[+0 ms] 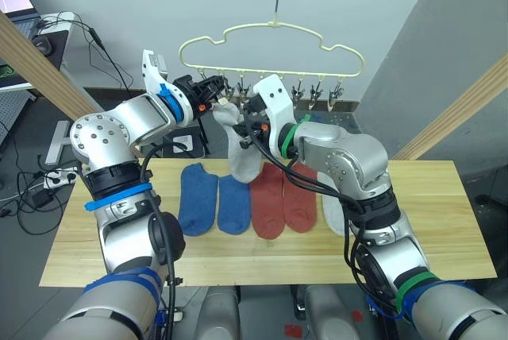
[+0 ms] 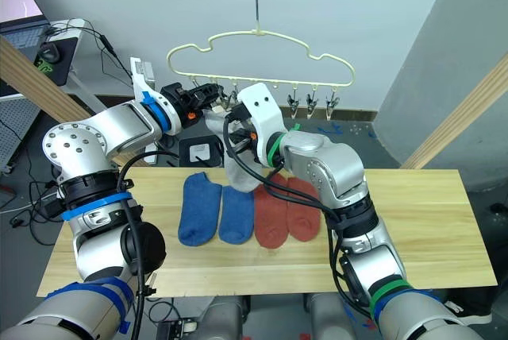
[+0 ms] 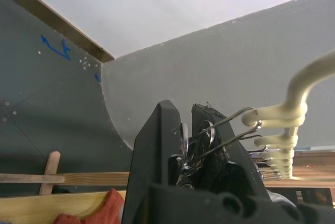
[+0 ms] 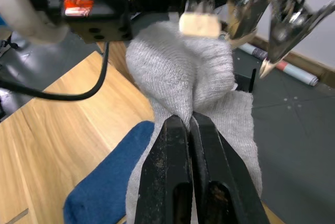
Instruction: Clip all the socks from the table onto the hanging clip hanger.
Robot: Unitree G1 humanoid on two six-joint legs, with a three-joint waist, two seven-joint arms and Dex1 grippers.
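A: Where is the grey sock [image 1: 240, 149] at this moment?

B: It hangs in the air above the table [image 1: 444, 221], just under the left end of the clip hanger [image 1: 270, 48]. The right gripper [image 4: 189, 124] has its two fingers pressed together on a fold of the grey fabric, so the sock is pinched there.

A: And the left gripper [image 1: 213, 90]?

B: It is up at the lower bar of the hanger. In the left wrist view its fingers [image 3: 157, 145] are closed around a silver clip [image 3: 209, 135], squeezing the handles. The top of the grey sock is just beside this clip; I cannot tell if the clip bites the sock.

A: What lies on the table?

B: Two blue socks [image 1: 213, 197] side by side, then two brick red socks [image 1: 282, 197] touching them on the right. One more light grey sock [image 1: 335, 214] lies beside the red ones, partly hidden by the right arm. The other clips [image 1: 317, 91] on the bar hang free.
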